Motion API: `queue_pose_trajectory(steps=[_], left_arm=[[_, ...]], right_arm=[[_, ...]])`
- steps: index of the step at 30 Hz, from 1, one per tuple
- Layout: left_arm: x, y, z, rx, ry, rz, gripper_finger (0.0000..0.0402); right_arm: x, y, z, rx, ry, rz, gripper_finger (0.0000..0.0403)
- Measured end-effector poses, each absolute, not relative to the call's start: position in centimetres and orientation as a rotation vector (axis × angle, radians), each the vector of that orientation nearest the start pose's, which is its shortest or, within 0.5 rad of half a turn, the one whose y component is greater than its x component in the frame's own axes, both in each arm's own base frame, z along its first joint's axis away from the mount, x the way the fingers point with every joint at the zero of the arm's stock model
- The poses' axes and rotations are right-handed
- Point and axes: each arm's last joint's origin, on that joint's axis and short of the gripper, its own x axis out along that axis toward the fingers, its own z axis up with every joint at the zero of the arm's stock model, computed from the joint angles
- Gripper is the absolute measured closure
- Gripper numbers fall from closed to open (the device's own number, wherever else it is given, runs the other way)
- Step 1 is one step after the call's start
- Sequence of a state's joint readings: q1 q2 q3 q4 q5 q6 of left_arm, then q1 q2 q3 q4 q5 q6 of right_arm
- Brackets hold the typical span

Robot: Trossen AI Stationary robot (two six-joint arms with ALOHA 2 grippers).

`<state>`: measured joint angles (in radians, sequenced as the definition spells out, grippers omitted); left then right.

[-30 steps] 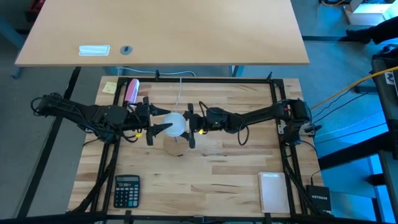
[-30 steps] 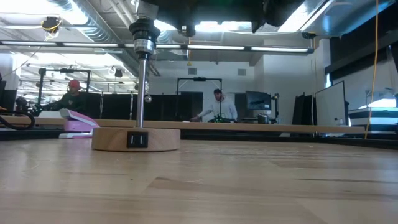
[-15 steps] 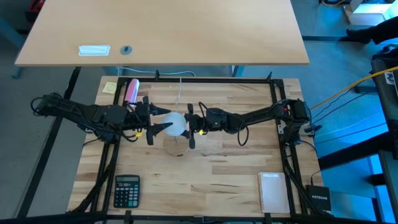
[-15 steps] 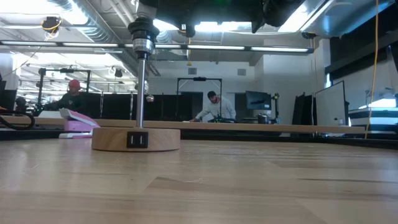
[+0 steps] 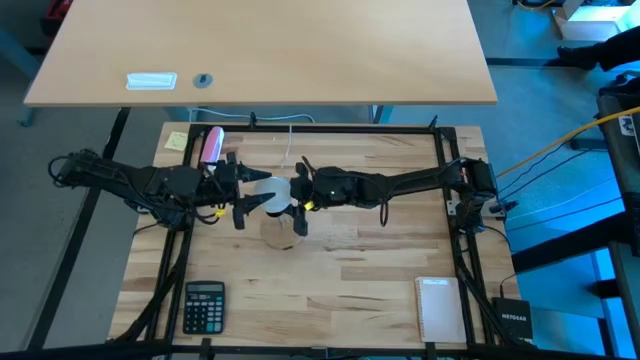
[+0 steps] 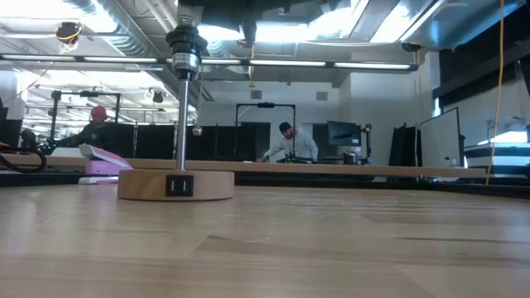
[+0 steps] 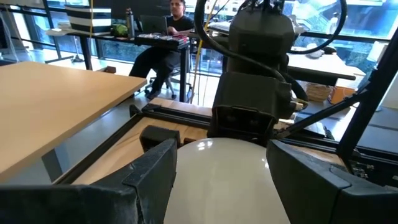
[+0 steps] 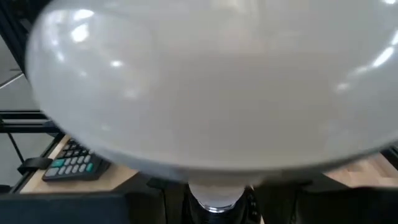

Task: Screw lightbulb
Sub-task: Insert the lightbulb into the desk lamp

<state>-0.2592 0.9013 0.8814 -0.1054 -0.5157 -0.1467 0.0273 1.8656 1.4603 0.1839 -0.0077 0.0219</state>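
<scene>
Both grippers are met at the lightbulb (image 5: 277, 194) a little behind the middle of the counter (image 5: 360, 270). From the left side, the left gripper (image 5: 252, 199) is spread wide around the white globe, one finger (image 7: 152, 176) seen on each flank of it in the left wrist view, but the lightbulb is not held there. From the right side, the right gripper (image 5: 297, 197) is pressed up against the globe; its fingers are set partly closed, but whether they clamp the lightbulb cannot be told. The lightbulb is held upright above a round wooden base (image 6: 175, 184), at the top of a thin metal post (image 6: 180, 124). A calculator (image 5: 203, 305) is seen near the front left corner, a notepad (image 5: 440, 307) near the front right, a pink object (image 5: 212, 146) at the back left.
</scene>
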Motion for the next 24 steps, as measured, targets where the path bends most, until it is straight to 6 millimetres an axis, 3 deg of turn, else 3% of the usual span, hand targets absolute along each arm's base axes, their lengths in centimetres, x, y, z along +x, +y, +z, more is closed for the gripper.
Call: queue_pose_trajectory(steps=[24], left_arm=[[18.78,-3.5,36.36,-0.089,0.02,0.261,0.0163]], right_arm=[[44.42,1.14,28.6,0.016,0.245,0.023,0.0255]])
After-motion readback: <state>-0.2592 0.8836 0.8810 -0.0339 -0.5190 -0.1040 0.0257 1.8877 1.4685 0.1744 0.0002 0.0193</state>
